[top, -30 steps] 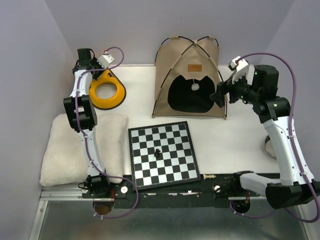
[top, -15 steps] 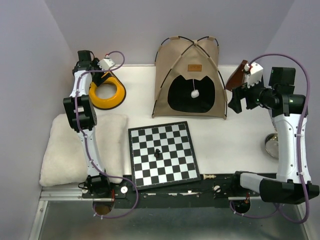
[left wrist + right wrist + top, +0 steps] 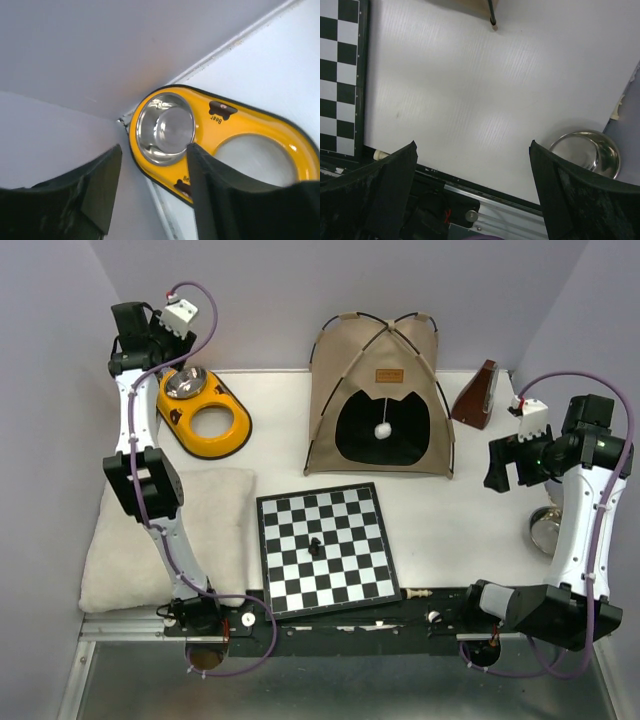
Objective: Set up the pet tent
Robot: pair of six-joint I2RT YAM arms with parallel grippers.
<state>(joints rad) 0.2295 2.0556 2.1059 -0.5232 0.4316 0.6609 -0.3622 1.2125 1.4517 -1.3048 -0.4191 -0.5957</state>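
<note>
The tan fabric pet tent stands upright at the back middle of the white surface. Its two thin black poles cross at the peak, and a small white pom-pom hangs in the dark doorway below a brown label.

The left gripper hangs well to the left of the tent, near the back corner. Its fingers are spread apart with nothing between them and touch nothing. Under it lies a yellow plastic feeder tray with a shiny steel bowl seated in one of its two rings.

The right gripper is to the right of the tent and nearer the front. Its jaws are spread wide and empty above bare surface. The tent's near right pole tip shows at the top of the wrist view, apart from the fingers. A loose steel bowl sits to one side and the black-and-white chessboard to the other.

A brown pyramid-shaped metronome stands just right of the tent, and the chessboard lies in front of it.
</note>
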